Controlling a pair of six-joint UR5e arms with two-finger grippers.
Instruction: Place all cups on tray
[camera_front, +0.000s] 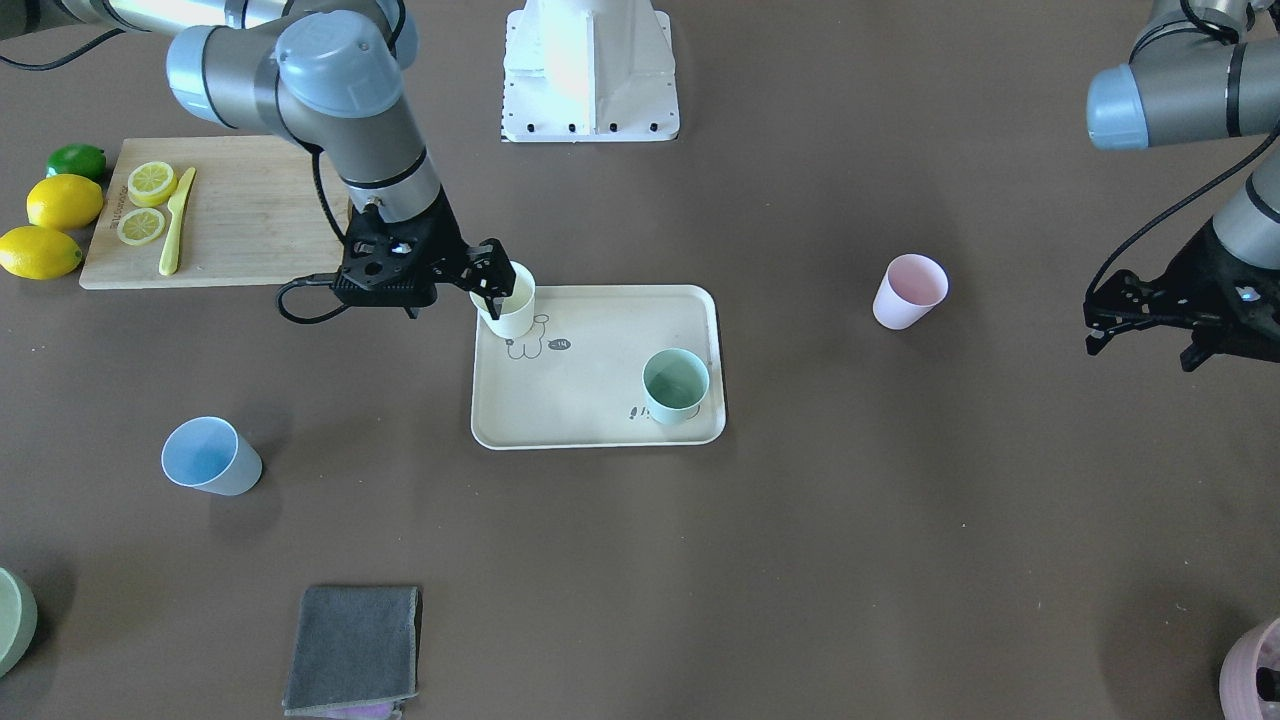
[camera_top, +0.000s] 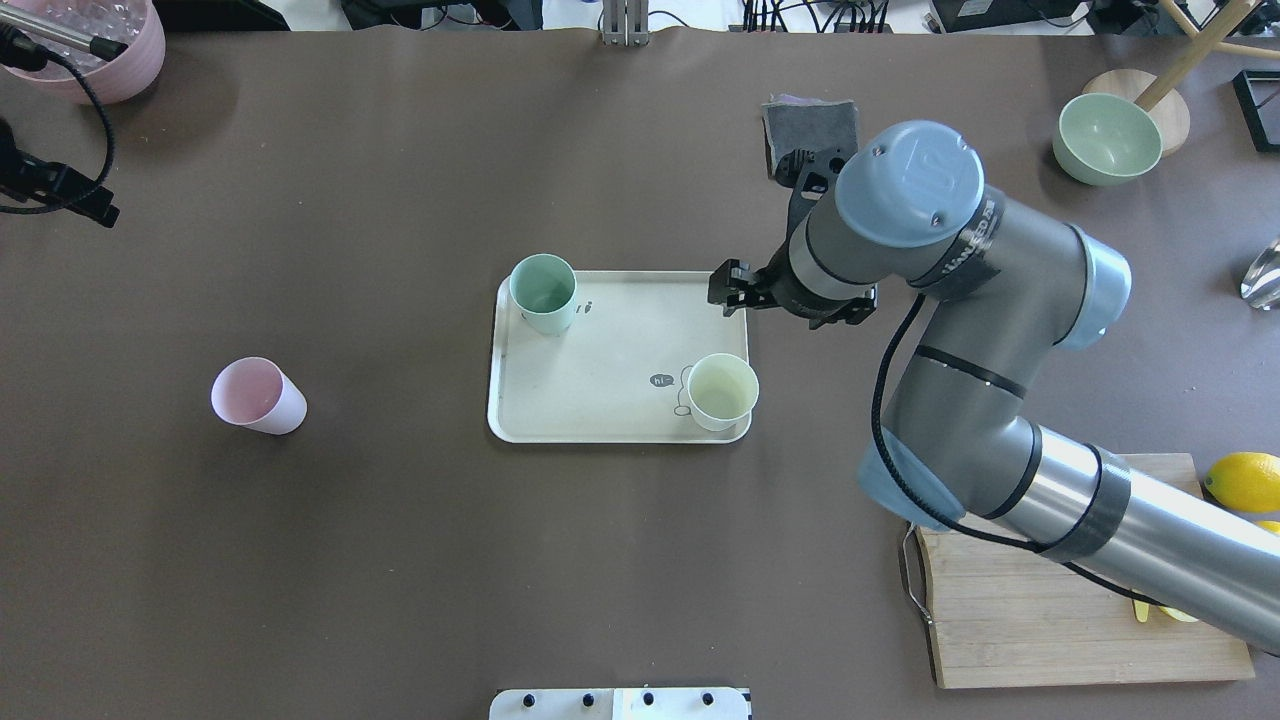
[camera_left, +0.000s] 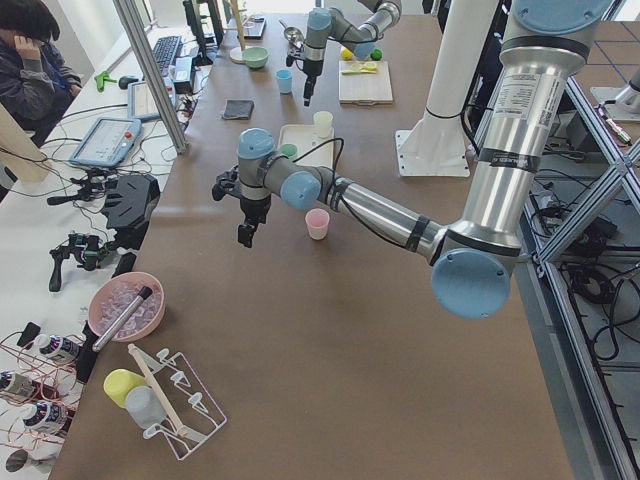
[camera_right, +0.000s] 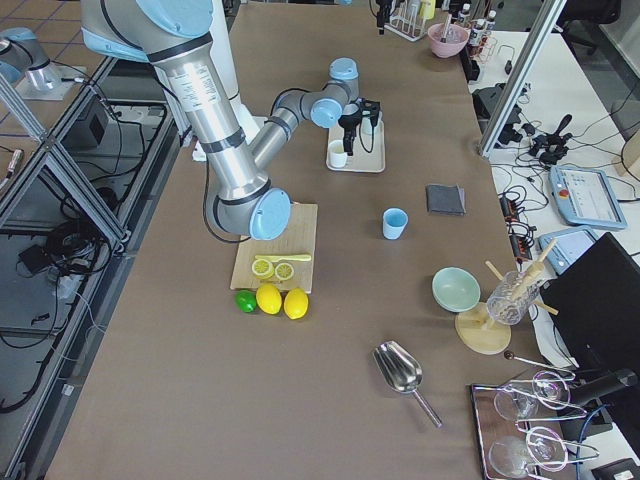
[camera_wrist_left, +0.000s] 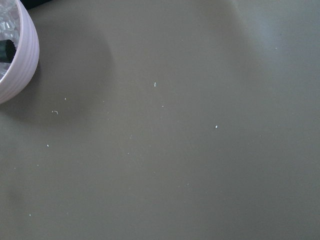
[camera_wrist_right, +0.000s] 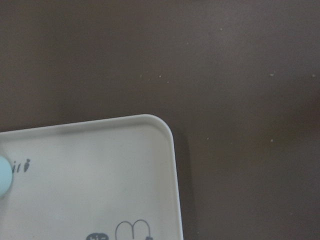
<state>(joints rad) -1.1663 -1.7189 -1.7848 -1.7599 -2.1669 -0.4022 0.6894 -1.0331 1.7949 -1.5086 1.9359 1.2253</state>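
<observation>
Right pincer (camera_top: 724, 290) open, empty, over tray (camera_top: 600, 385) corner; yellow cup (camera_top: 722, 392) stands nearby.

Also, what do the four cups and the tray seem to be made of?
The yellow cup, mint cup, pink cup and blue cup look like matte plastic or a fibre composite: pastel, no glare. The tray looks similar: cream, dull, printed drawing.

Cups (camera_front: 675, 385) and tray (camera_front: 590, 400) look matt; the cutting board (camera_front: 250, 220) is bare wood.
</observation>
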